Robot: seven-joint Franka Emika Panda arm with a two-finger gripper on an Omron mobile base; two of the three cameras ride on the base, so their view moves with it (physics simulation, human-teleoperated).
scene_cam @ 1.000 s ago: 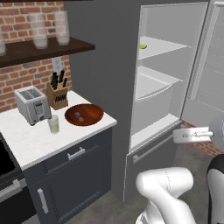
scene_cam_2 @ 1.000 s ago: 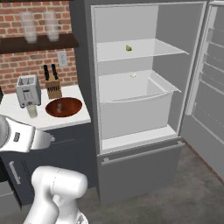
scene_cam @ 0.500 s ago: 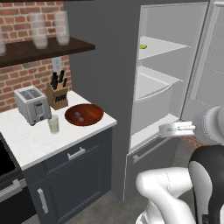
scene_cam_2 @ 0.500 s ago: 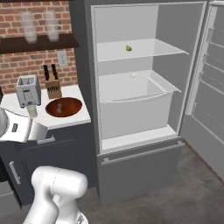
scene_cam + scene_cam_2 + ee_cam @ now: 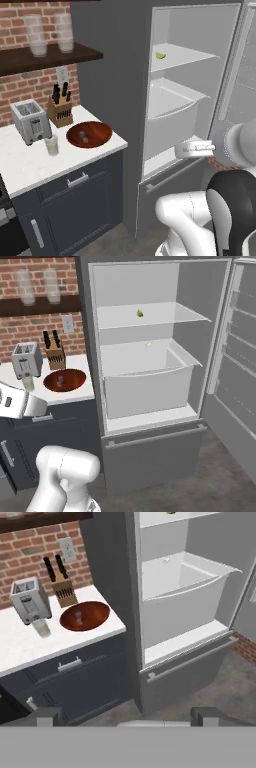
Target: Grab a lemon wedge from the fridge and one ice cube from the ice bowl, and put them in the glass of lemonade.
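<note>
The lemon wedge (image 5: 160,55) (image 5: 140,313) lies on the upper shelf of the open fridge (image 5: 150,30) (image 5: 90,316). On the white counter sits the reddish-brown ice bowl (image 5: 89,134) (image 5: 64,380) (image 5: 85,615) with small ice cubes (image 5: 80,616) in it. The glass of lemonade (image 5: 51,145) (image 5: 28,383) (image 5: 43,629) stands left of the bowl, in front of the toaster. My gripper (image 5: 127,719) is open and holds nothing. It hangs well back from the fridge and the counter and faces the fridge's lower front.
A toaster (image 5: 31,121) and a knife block (image 5: 60,107) stand at the back of the counter (image 5: 30,167). A wall shelf (image 5: 47,57) carries tall frosted glasses. The fridge door (image 5: 235,356) stands open to the right. A pale drawer (image 5: 150,386) sits below the lemon's shelf.
The arm has swung: its hand moved left in the left base view, and the dark and white links have risen at the lower right. The things on the counter and in the fridge have not moved.
</note>
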